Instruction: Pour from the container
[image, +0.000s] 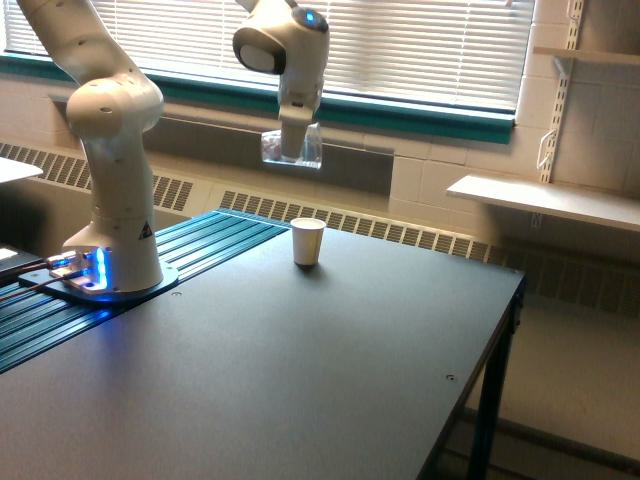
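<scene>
Container first: we see a small clear cup hanging high in the air, held by the gripper at the end of the white robot arm. The cup looks about level, and we cannot make out what is inside it from here. The gripper fingers are closed around the cup, one on each side, though the cup blurs their tips.

Below it and a bit to the exterior view's right, a white paper cup stands upright on the dark table. The clear cup is well above the paper cup, and nothing sits between them, so the air there is open.

The paper cup stands near the far edge of the table. Most of the tabletop around it is bare. The table's edge on the exterior view's right drops off to the floor.

Off to the exterior view's left, the robot's fat white base stands on a ribbed blue-green strip, with a blue light glowing low down. It is well apart from the paper cup.

Behind everything we see window blinds, a green sill and a white wall shelf.
</scene>
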